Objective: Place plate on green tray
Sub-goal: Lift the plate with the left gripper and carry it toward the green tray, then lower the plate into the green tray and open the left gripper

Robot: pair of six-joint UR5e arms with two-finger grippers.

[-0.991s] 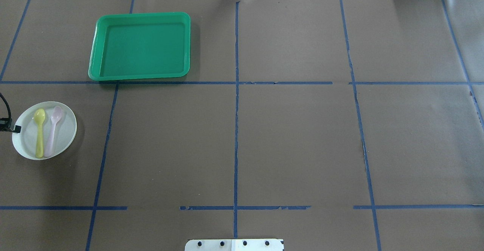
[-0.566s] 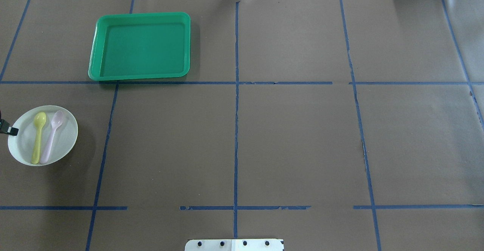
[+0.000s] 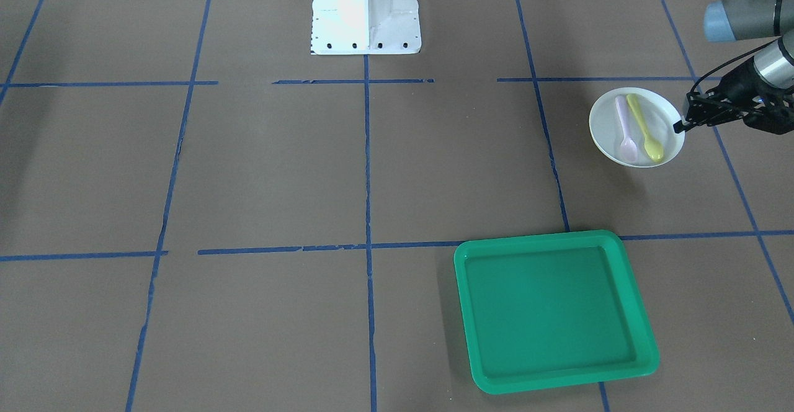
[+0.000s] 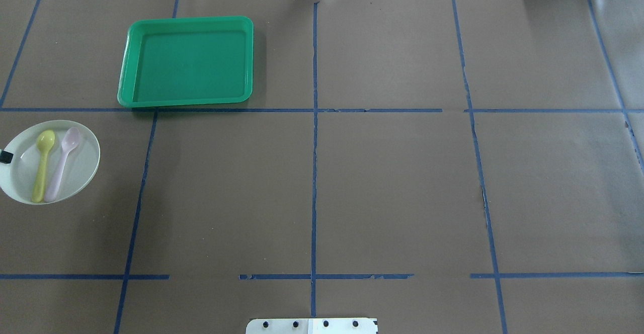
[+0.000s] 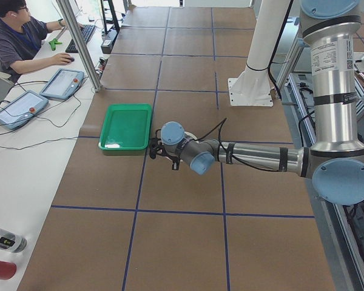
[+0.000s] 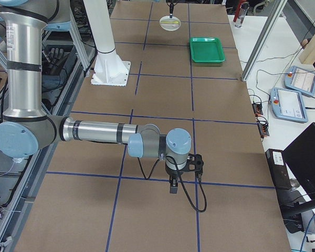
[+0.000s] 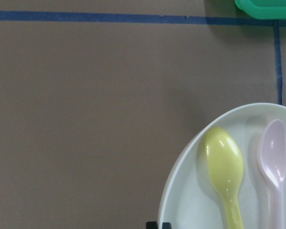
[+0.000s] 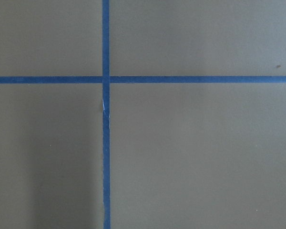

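The white plate [image 4: 75,173] is at the table's left edge, with a yellow spoon [image 4: 43,160] and a pink spoon [image 4: 63,160] lying in it. My left gripper [image 4: 5,157] is shut on the plate's left rim; the front-facing view shows the left gripper [image 3: 681,125] pinching the plate [image 3: 605,126] and a shadow beneath it, so the plate looks raised off the table. The green tray [image 4: 186,19] lies empty at the far left-centre, apart from the plate. My right gripper [image 6: 173,188] shows only in the right side view; it is open.
The table is covered in brown paper with blue tape grid lines. The robot's white base [image 3: 366,8] stands at the near middle edge. An operator [image 5: 18,42] sits at a side desk with teach pendants [image 5: 60,85].
The plate with both spoons has moved left and toward the far side and looks larger, as if lifted. The left gripper has slid almost out of the overhead view.
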